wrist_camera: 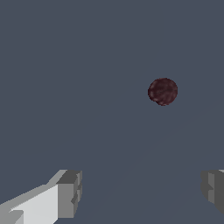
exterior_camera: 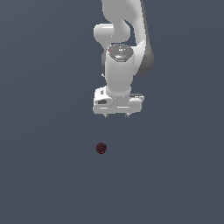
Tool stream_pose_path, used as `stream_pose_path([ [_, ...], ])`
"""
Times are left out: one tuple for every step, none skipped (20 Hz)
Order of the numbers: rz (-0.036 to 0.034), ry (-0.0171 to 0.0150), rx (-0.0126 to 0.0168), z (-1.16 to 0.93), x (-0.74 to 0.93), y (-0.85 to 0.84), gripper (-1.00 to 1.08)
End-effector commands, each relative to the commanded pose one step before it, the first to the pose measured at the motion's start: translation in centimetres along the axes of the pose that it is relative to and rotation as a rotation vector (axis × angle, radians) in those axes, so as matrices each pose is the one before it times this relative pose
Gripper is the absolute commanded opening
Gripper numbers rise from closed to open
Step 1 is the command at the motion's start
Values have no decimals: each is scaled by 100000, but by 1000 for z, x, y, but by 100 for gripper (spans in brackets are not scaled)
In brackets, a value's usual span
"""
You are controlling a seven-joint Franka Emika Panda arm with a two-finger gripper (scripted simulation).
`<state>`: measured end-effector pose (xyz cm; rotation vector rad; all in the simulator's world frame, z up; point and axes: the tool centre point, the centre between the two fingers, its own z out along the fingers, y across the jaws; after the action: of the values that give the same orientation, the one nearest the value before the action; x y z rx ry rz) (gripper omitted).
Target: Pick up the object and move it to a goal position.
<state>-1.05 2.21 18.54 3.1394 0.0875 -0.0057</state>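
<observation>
Ball: a small dark red speckled ball (exterior_camera: 101,148) lies alone on the plain grey tabletop (exterior_camera: 39,175), nearer than the arm and slightly toward the exterior view's left of it
Progress: picking up has not begun; the ball is untouched, and the reach, grasp, lift and carry to the goal all remain; no goal marker shows
Hand: the white hand (exterior_camera: 116,115) hangs above the tabletop, clear of the ball, fingers (wrist_camera: 70,192) spread wide apart, holding nothing
</observation>
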Motion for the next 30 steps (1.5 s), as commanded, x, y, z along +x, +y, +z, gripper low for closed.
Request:
stream_pose_path([
  [0,0,0,0,0,1,100],
  [-97,6,10,-22,1,-55,100],
  [-291,15,35,-65,3,-165,100],
  [-464,24,55,-104,5,-263,100],
  [-646,32,76,-144,7,-366,100],
  [-813,40,95,-182,8,-461,100],
  [-969,47,112,-216,8,-550,100],
  [-891,43,102,-198,7,-506,100],
  [-692,33,79,-154,6,-393,100],
  [-494,23,56,-110,4,-281,100],
  [-306,14,35,-68,2,-175,100],
  [-97,5,11,-24,1,-56,100],
  [69,-3,-8,19,-1,38,100],
  [206,-10,-24,45,-1,121,100],
  [0,0,0,16,5,36,100],
  [-168,-4,-16,14,19,9,100],
  [-301,-1,-11,20,32,13,100],
  [-420,-2,-18,33,45,25,100],
  [-521,-4,-25,47,58,47,100],
  [-625,-5,-31,60,70,63,100],
  [-730,-7,-37,73,82,82,100],
  [-836,-8,-42,86,94,97,100],
  [-933,-9,-46,97,103,110,100],
  [-1030,-11,-49,106,112,120,100],
  [-1146,-12,-53,117,122,131,100],
  [-1235,-13,-54,126,129,141,100],
  [-1341,-15,-57,138,137,155,100],
  [-1459,-17,-60,152,146,173,100],
  [-1566,-19,-62,165,152,190,100],
  [-1672,-20,-63,178,158,206,100],
])
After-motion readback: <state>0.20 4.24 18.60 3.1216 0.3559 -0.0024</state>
